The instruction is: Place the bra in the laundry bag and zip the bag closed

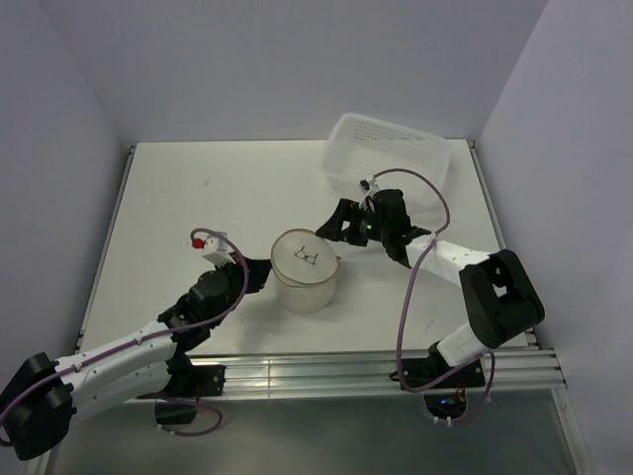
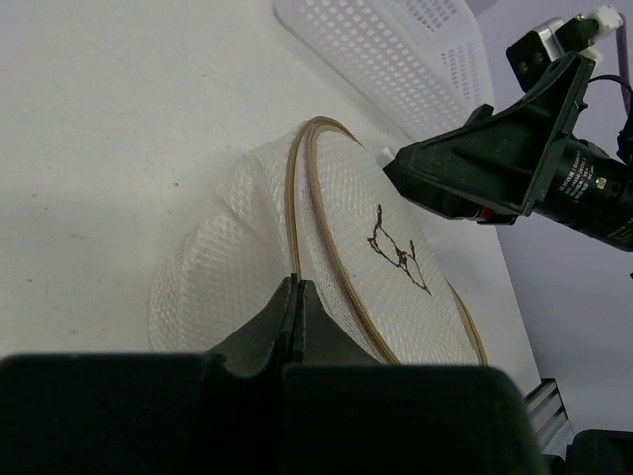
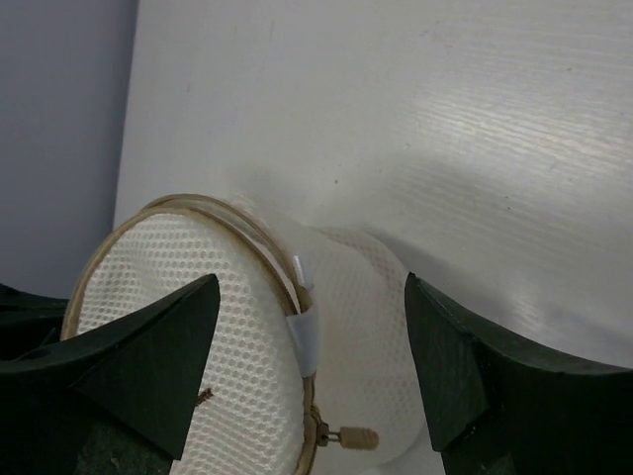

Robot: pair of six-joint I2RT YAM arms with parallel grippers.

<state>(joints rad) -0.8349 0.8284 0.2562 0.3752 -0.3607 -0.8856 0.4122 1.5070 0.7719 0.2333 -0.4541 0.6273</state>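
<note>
- The bag (image 1: pixel 302 292) is standing upright in the middle of the table (image 1: pixel 188 198). Its disc lid is lying flat on top and showing a small dark bra icon (image 1: pixel 306 257).
- The bra is not showing through the white mesh in any view (whether it is inside cannot be told).
- The left gripper (image 2: pixel 295 289) is reaching in from the bag's near-left side. Its fingers (image 2: pixel 262 332) are pressing fully together, and the beige rim (image 3: pixel 183 203) is running straight into the seam between them, so they are pinching the bag at its upper edge.
- The right gripper (image 3: pixel 312 287) is hanging at the bag's far-right side, its fingers (image 3: pixel 148 356) standing wide apart and gripping nothing. One finger is hanging over the lid, the other over bare table just beside the mesh wall. Whether either is touching the bag cannot be told.
- Between those two fingers, the zip pull (image 3: pixel 354 436) is dangling from the rim, just below a small white tab (image 3: pixel 307 332).
- A white perforated basket (image 1: pixel 396 134) is sitting at the table's far-right corner, well apart from the bag and beyond the right arm.
</note>
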